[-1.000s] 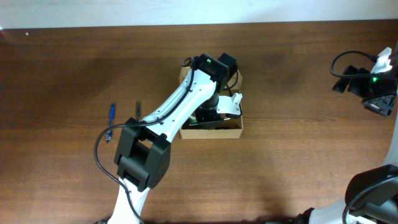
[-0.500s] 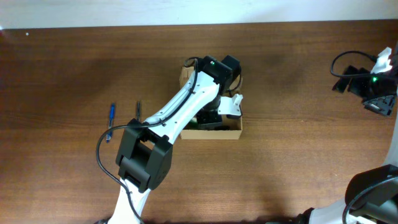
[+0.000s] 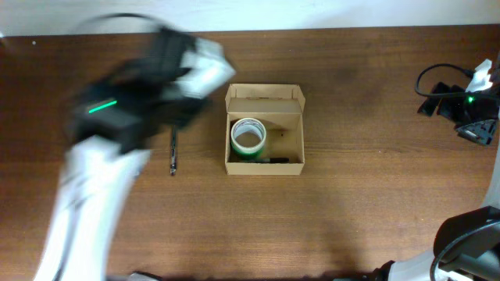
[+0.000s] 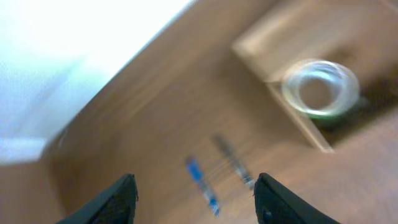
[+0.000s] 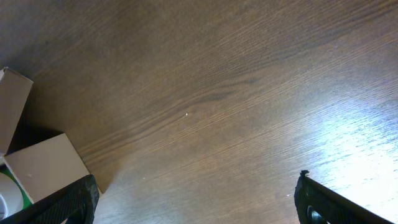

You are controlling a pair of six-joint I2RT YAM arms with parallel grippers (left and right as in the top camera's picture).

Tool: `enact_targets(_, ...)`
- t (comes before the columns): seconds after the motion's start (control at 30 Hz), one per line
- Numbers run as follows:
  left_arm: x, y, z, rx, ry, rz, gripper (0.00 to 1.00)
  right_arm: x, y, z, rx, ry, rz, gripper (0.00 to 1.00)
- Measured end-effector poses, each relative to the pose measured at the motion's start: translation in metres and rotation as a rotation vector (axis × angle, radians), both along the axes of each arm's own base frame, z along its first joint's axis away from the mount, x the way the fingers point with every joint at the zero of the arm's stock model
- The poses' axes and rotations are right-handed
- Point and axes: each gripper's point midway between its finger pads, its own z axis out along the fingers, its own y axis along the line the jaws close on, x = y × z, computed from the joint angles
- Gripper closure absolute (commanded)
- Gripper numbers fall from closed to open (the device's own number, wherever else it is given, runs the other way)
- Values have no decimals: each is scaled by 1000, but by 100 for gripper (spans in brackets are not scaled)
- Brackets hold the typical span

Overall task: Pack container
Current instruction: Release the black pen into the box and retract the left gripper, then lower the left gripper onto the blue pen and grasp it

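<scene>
Small tan cardboard box point(image 3: 286, 133) sits open mid-way across the brown wooden table point(image 3: 367, 195), green tape roll point(image 3: 248, 137) inside. Left gripper point(image 4: 196, 183), blurred, jaws spread, empty; right gripper point(image 5: 194, 180) likewise gaping, empty.

Dark brown wood-grain table point(image 3: 351, 195), open tan cardboard container point(image 3: 264, 94) sitting mid-table toward the far edge, dark pen point(image 3: 173, 153) flat on the wood near its left side, blue pen point(image 4: 202, 179) just beyond that, further left, blurred in the left wrist view

Tape roll point(image 3: 248, 137) in container point(image 3: 264, 166), pen point(image 3: 173, 152) alongside
</scene>
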Motion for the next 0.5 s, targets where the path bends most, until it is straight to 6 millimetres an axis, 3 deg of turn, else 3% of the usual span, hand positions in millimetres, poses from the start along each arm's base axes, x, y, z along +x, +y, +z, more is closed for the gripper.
enact_targets(0.07, -10, 49, 13, -63, -27, 199, 39, 0, 0, 0, 0, 0, 0, 1)
enact_targets(0.1, -13, 65, 12, -87, -23, 269, 39, 0, 0, 0, 0, 0, 0, 1)
enact_targets(0.17, -12, 93, -5, -125, 20, 409, 36, 0, 0, 0, 0, 0, 0, 1)
enact_targets(0.27, 2, 119, -57, -157, 141, 540, 36, 0, 0, 0, 0, 0, 0, 1)
enact_targets(0.4, 15, 136, -159, -174, 373, 612, 33, 0, 0, 0, 0, -1, 0, 1)
enact_targets(0.43, 10, 134, -201, -169, 484, 615, 33, 0, 0, 0, 0, 0, 0, 1)
enact_targets(0.5, 15, 133, -225, -171, 501, 601, 33, 0, 0, 0, 1, 1, 0, 1)
